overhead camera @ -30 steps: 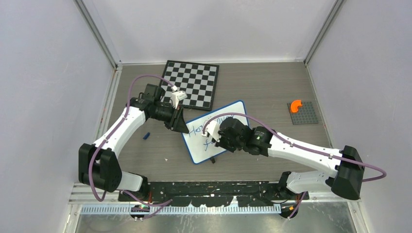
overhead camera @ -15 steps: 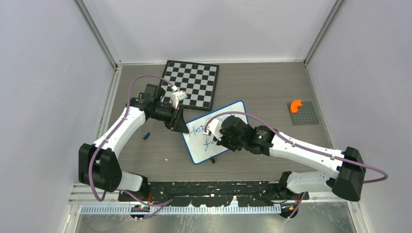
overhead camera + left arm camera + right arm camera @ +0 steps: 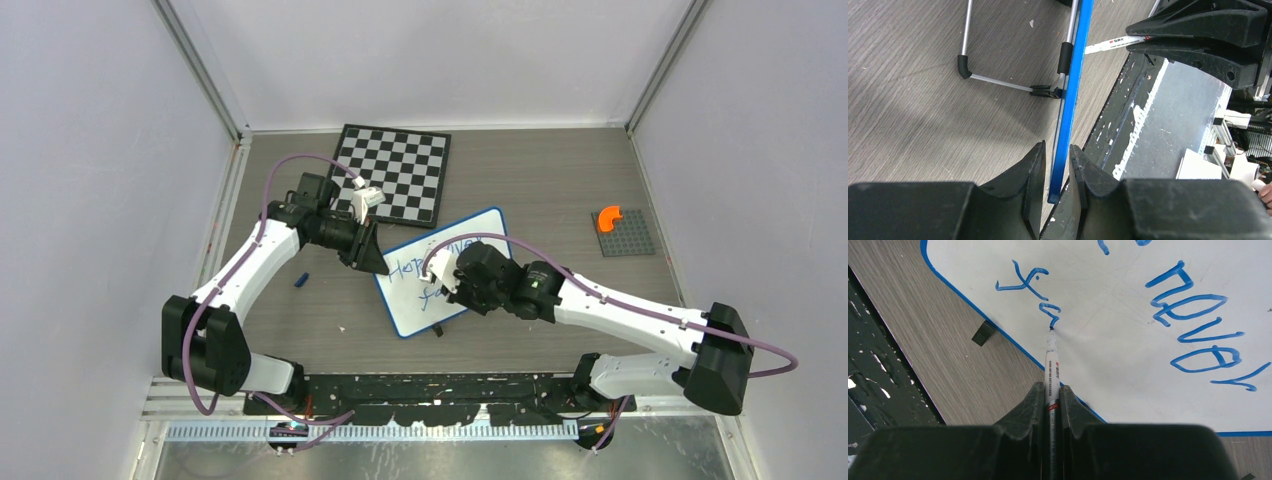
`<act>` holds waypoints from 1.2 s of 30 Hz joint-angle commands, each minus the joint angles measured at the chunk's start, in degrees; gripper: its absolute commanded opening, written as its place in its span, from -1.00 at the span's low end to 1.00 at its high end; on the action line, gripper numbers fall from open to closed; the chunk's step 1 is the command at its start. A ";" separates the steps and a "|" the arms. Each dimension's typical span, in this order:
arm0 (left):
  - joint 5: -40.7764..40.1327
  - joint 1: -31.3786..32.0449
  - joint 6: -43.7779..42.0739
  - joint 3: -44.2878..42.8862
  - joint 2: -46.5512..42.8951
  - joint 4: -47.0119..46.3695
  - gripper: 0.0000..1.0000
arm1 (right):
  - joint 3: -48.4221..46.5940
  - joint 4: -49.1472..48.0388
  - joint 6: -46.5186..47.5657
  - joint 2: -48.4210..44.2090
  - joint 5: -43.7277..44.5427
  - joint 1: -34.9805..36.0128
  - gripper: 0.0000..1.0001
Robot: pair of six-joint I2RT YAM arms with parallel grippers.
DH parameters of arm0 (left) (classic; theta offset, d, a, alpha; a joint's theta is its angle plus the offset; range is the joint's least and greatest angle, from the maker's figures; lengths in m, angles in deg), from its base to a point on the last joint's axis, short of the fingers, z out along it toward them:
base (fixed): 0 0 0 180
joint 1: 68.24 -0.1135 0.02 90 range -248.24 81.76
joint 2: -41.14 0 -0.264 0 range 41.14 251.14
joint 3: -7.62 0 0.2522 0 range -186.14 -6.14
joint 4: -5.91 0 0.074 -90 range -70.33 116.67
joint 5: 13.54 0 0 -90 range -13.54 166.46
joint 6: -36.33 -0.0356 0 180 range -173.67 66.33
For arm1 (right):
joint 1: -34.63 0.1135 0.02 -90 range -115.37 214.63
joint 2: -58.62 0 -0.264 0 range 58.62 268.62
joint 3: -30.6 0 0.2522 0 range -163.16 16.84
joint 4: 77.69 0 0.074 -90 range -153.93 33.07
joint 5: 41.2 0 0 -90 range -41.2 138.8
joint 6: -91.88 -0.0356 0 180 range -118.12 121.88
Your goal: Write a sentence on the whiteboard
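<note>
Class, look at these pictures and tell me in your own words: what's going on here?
The left claw grips the blue rim of the whiteboard, which stands tilted on the table. The right claw pinches a marker with its tip on the board, partway through the blue writing: "never" is written, and the second line so far reads only "fa".

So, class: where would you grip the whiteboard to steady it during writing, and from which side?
Its thin blue rim at the left corner, approached edge-on from the left, as the left gripper does. The whiteboard stands propped on wire legs, leaving finger room behind.
</note>
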 commanded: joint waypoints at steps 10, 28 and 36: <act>0.68 0.25 -0.39 -0.95 -0.56 -0.56 -0.49 | -2.76 1.76 -0.46 -6.57 0.58 -0.78 -1.00; 0.83 0.25 -0.41 -0.81 -0.64 -0.86 -0.49 | -3.67 -0.95 -0.53 -1.96 5.44 -1.33 -1.00; 0.81 0.25 -0.47 -0.60 -0.78 -1.07 -0.49 | -5.22 -1.04 -0.64 -1.93 4.40 -1.38 -0.99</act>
